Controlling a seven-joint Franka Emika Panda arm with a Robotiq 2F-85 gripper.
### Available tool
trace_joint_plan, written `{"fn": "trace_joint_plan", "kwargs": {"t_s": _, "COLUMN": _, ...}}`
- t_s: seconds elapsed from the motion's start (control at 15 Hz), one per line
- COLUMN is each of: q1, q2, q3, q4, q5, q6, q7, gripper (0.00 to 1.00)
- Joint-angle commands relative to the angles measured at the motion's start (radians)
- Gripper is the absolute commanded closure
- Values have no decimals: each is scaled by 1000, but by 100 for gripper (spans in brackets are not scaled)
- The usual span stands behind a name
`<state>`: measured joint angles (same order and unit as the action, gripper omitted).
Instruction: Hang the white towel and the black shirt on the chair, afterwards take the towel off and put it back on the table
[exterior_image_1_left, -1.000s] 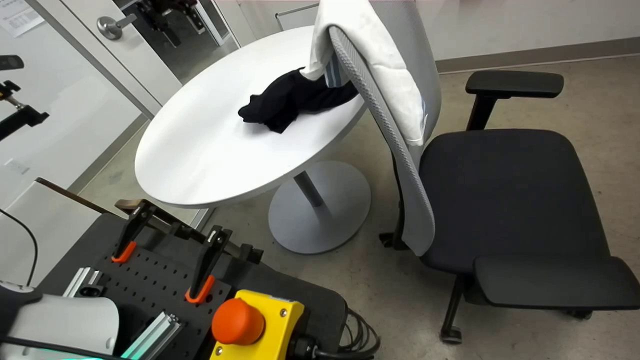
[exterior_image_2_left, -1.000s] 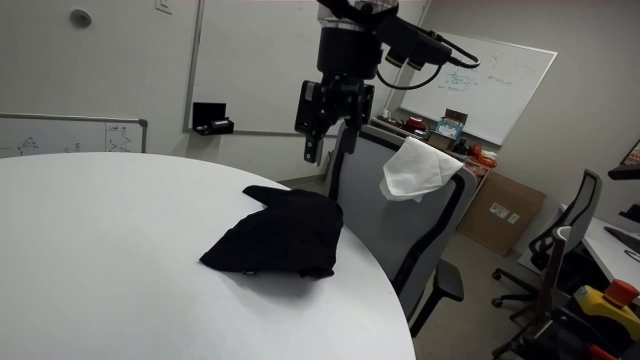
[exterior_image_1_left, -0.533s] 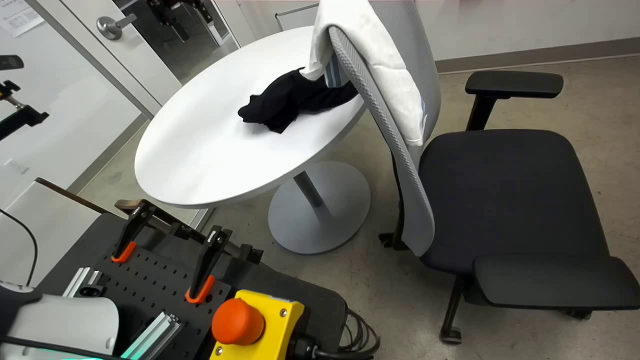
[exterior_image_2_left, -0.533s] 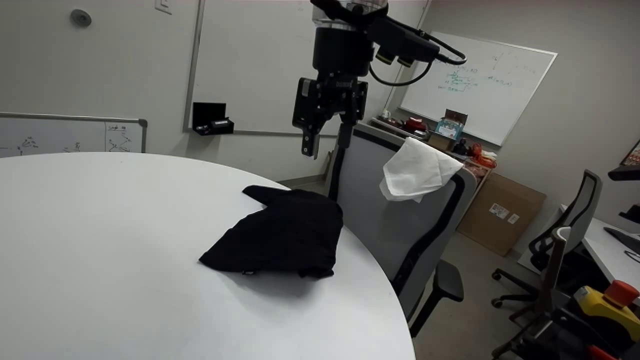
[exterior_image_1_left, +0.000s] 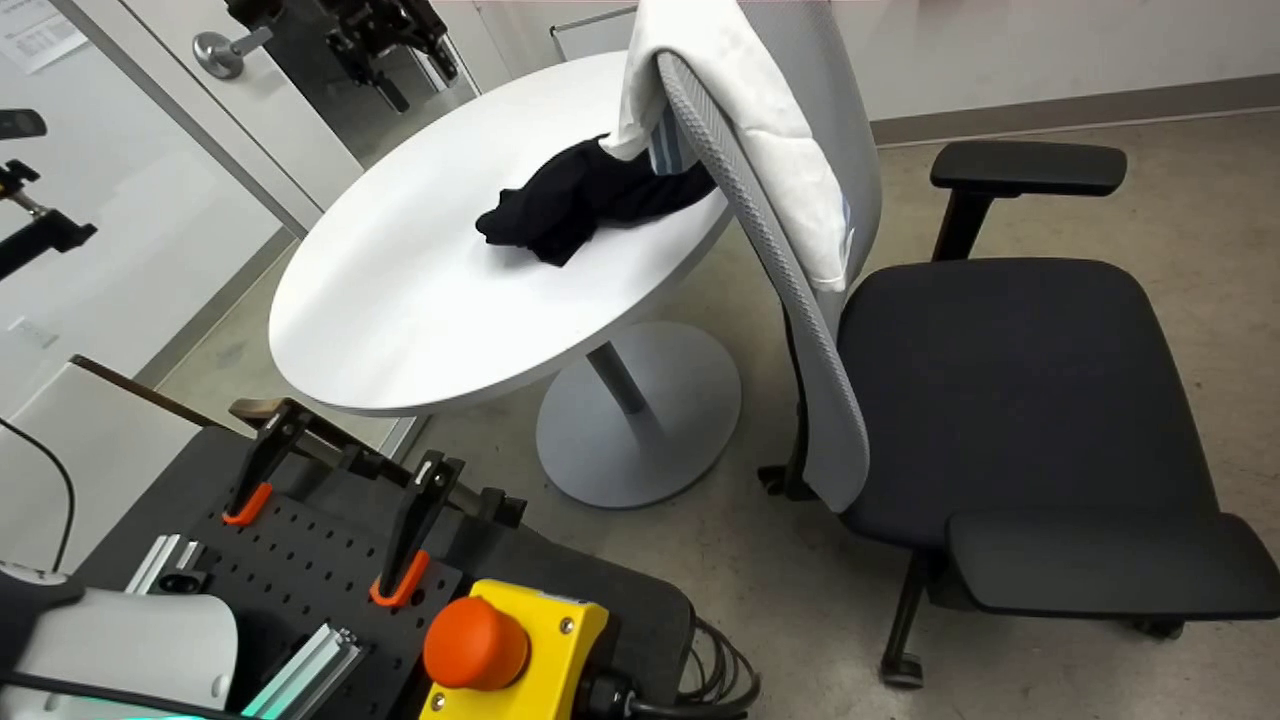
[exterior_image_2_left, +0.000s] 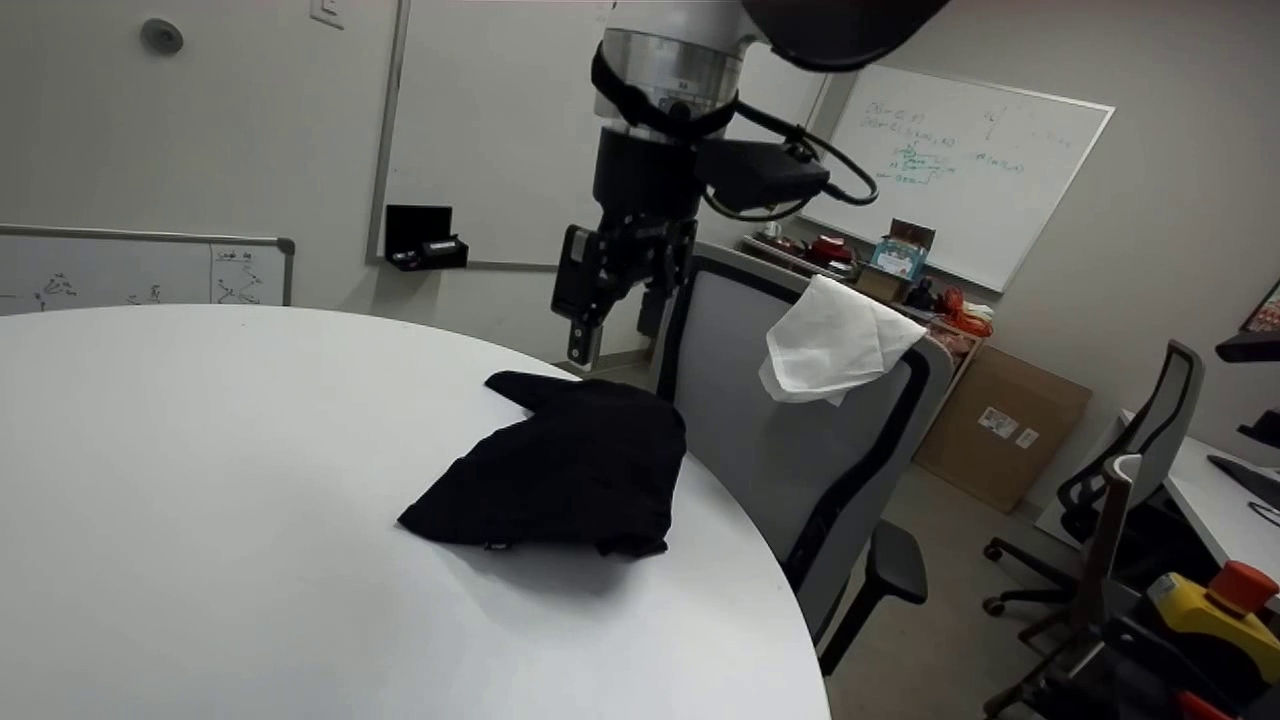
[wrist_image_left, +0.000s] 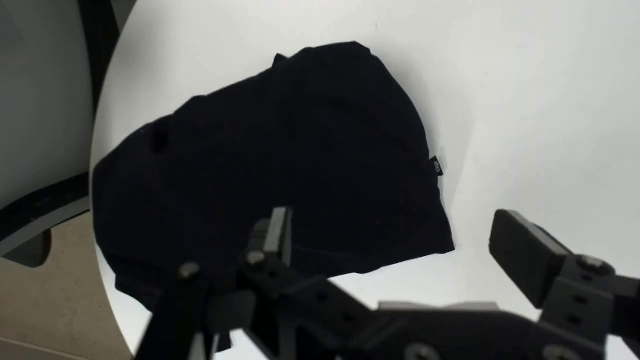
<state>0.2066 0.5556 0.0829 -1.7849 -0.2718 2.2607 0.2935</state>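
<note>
The black shirt (exterior_image_2_left: 565, 470) lies crumpled on the round white table (exterior_image_2_left: 230, 520), close to the chair-side edge; it also shows in the other views (exterior_image_1_left: 590, 200) (wrist_image_left: 280, 160). The white towel (exterior_image_2_left: 835, 345) hangs over the top of the grey chair's backrest (exterior_image_2_left: 735, 390), with blue stripes showing in an exterior view (exterior_image_1_left: 750, 110); it is out of the wrist view. My gripper (exterior_image_2_left: 615, 335) is open and empty, above the shirt's far side. In the wrist view the gripper's fingers (wrist_image_left: 392, 235) stand apart, one over the shirt, one over bare table.
The chair's black seat (exterior_image_1_left: 1010, 390) and armrest (exterior_image_1_left: 1030, 168) face away from the table. A dark cart (exterior_image_1_left: 600, 590) with clamps and a yellow box with a red button (exterior_image_1_left: 475, 640) stands nearby. The chair back (wrist_image_left: 40, 100) is close beside the table edge.
In an exterior view my gripper has moved left and down, closer to the shirt. It has come further into the other exterior view. The shirt, towel and chair have not moved.
</note>
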Motion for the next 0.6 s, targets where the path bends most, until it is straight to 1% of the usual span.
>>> {"fn": "trace_joint_plan", "kwargs": {"t_s": 0.0, "q1": 8, "q2": 86, "q3": -4, "q4": 62, "q5": 2, "q6": 61, "q7": -127, "gripper": 0}}
{"fn": "trace_joint_plan", "kwargs": {"t_s": 0.13, "q1": -5, "q2": 133, "q3": 8, "q4": 109, "q5": 14, "q6": 67, "q7": -225, "gripper": 0}}
{"fn": "trace_joint_plan", "kwargs": {"t_s": 0.27, "q1": -8, "q2": 180, "q3": 11, "q4": 168, "q5": 13, "q6": 48, "q7": -308, "gripper": 0}}
{"fn": "trace_joint_plan", "kwargs": {"t_s": 0.53, "q1": 4, "q2": 275, "q3": 7, "q4": 287, "q5": 3, "q6": 29, "q7": -403, "gripper": 0}}
